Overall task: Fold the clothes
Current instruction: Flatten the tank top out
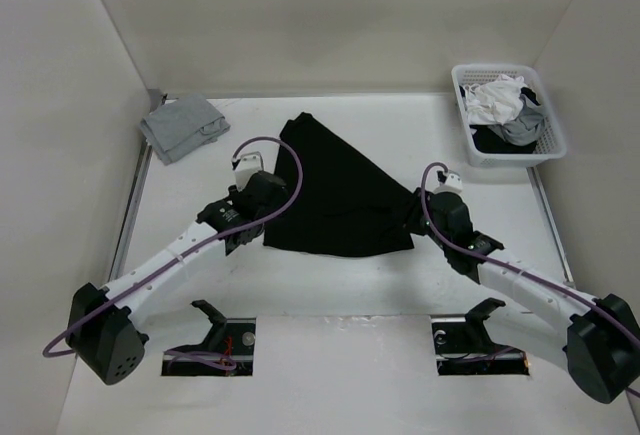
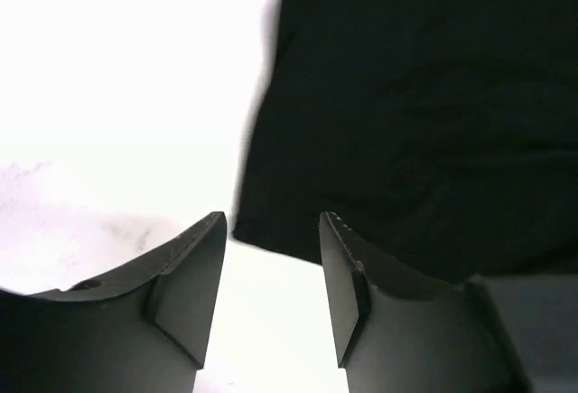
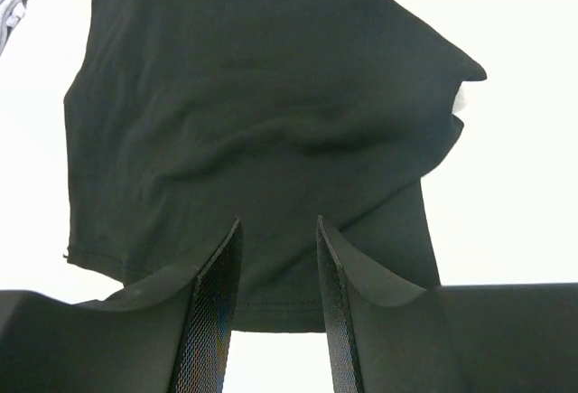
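The clothes, a black shirt, lie flat on the white table as a rough triangle with its point toward the back. My left gripper is at the shirt's left edge. In the left wrist view its jaws stand open over bare table, with the shirt's corner just ahead and under the right finger. My right gripper is at the shirt's right corner. In the right wrist view it is open, hanging over the shirt's hem, gripping nothing.
A folded light grey garment lies at the back left. A white basket at the back right holds white, grey and dark cloths. White walls close in the table on three sides.
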`<state>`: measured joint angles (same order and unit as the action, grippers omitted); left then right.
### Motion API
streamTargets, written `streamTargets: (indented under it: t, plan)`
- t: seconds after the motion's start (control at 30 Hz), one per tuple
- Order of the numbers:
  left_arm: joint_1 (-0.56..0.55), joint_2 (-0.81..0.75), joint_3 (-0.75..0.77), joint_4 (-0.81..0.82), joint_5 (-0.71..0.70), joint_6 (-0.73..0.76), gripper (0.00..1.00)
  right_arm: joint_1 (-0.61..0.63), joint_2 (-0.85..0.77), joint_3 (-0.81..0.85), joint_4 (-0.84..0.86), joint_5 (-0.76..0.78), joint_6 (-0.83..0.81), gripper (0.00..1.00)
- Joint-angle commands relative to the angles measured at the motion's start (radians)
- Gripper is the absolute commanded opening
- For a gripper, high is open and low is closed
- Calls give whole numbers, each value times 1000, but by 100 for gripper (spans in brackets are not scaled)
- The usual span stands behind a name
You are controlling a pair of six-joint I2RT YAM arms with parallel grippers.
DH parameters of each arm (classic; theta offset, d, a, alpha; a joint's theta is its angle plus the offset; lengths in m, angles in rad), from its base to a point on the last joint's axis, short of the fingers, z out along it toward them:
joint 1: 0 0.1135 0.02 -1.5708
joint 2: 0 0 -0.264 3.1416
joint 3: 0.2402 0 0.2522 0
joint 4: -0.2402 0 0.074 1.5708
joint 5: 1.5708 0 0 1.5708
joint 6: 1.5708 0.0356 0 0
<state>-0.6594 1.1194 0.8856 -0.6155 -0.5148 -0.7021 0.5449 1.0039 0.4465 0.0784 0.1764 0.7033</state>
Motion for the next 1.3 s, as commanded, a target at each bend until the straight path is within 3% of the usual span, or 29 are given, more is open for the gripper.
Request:
streamTargets:
  t: [0.0,0.1,0.2,0.33,0.47,0.5,0.6,0.63,0.73,0.83,0.97,1.1,1.27]
  plan:
    - [14,-26,-94,-17,-65,-22,42,17,-4,1,49,9,-10,43]
    - [62,-30,-204,74,-56,-68,34,31,12,8,49,8,-13,32]
    - [97,-39,-287,161,-15,-120,36,52,38,18,55,6,-14,19]
    - [119,-9,-376,368,142,-149,48,77,84,35,69,6,-14,18]
    - [103,75,-398,494,220,-151,47,102,114,44,75,12,-10,26]
    - [100,88,-401,510,223,-149,41,105,119,46,75,15,-8,29]
    - [94,102,-387,494,225,-146,5,108,127,49,80,20,1,34]
    - [88,89,-363,455,219,-143,0,109,128,50,81,21,5,35]
    - [4,42,-211,208,127,-125,0,115,137,50,87,29,22,36]
    - [-131,34,-22,-97,-57,-102,8,128,142,46,92,31,36,36]
    - [-260,123,114,-395,-206,-126,35,129,137,34,101,34,50,37]
    - [-328,181,86,-414,-269,-180,52,129,136,27,93,34,45,39]
    - [-254,120,-42,-241,-261,-217,48,132,130,32,95,34,39,36]
